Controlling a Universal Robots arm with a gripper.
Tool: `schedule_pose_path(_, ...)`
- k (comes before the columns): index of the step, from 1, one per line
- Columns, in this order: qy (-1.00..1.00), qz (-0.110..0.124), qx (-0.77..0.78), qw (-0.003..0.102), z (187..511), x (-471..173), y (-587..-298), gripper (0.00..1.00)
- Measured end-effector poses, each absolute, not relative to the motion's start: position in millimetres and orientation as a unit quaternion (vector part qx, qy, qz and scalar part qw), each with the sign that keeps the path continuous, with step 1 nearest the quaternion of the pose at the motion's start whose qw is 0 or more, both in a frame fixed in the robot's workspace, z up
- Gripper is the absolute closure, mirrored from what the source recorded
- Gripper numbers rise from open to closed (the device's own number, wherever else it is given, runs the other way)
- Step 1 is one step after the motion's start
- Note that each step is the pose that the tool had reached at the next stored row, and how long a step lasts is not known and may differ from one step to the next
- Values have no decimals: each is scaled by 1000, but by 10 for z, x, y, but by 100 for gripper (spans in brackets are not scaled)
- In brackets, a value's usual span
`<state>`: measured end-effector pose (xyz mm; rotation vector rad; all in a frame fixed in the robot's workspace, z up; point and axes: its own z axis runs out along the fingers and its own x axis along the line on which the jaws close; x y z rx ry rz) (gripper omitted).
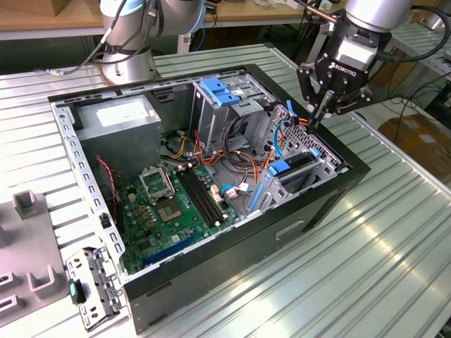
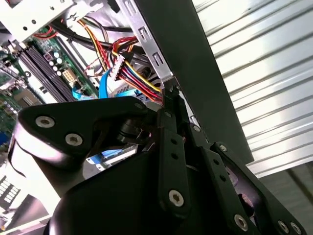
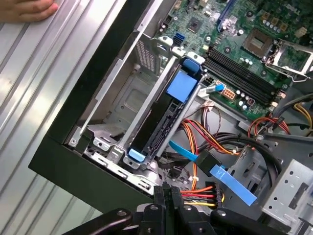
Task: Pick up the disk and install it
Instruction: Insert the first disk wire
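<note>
The disk [image 3: 159, 122] stands on its edge in a metal slot at the corner of the open computer case [image 1: 232, 282], with its blue rails tucked between the slot's walls. My gripper [image 1: 315, 125] hangs over the edge of the case on the exterior view's right, apart from the disk; its fingers are nearly closed, with part of a wire bundle held between them. The tips sit at this bunch of coloured wires [image 3: 195, 196], and the case lies on the ribbed metal counter [image 1: 394, 267].
</note>
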<state>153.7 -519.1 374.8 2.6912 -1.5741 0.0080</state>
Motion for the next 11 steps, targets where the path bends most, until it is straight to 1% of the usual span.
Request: schedule_pose_path(11,-558,2,830,12,3734,1483,-5192,84)
